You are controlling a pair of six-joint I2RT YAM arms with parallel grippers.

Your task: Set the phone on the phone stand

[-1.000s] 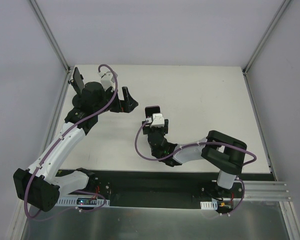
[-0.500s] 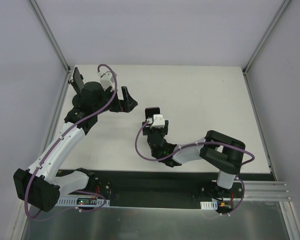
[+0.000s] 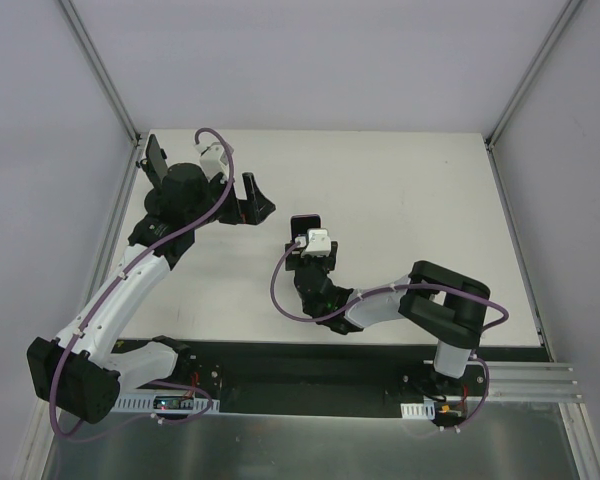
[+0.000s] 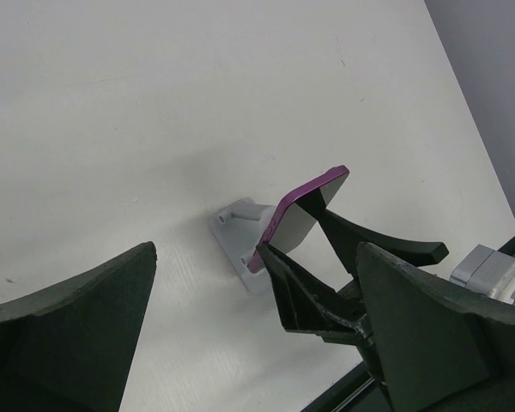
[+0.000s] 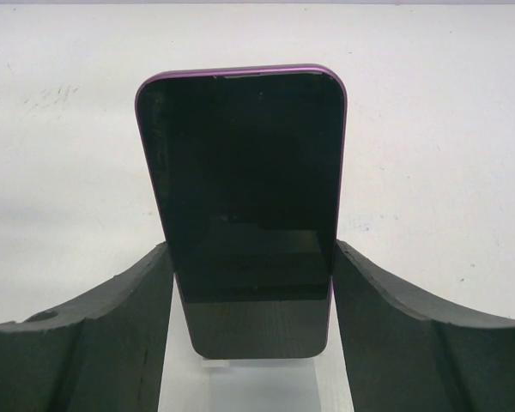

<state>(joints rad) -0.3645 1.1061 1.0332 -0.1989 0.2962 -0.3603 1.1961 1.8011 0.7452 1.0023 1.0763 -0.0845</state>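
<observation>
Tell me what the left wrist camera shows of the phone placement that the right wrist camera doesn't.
Left wrist only: the purple-rimmed, dark-screened phone seen side-on, tilted back with its lower end at the small grey plastic phone stand. Right wrist only: the phone's black screen face-on, spanning the gap between the fingers; the stand barely shows there. Both: the phone between the black fingers of the right gripper, over the white table.

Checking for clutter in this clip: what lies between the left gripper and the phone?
Only bare white table, no object. The top external view shows that stretch between the left gripper and the phone.
</observation>
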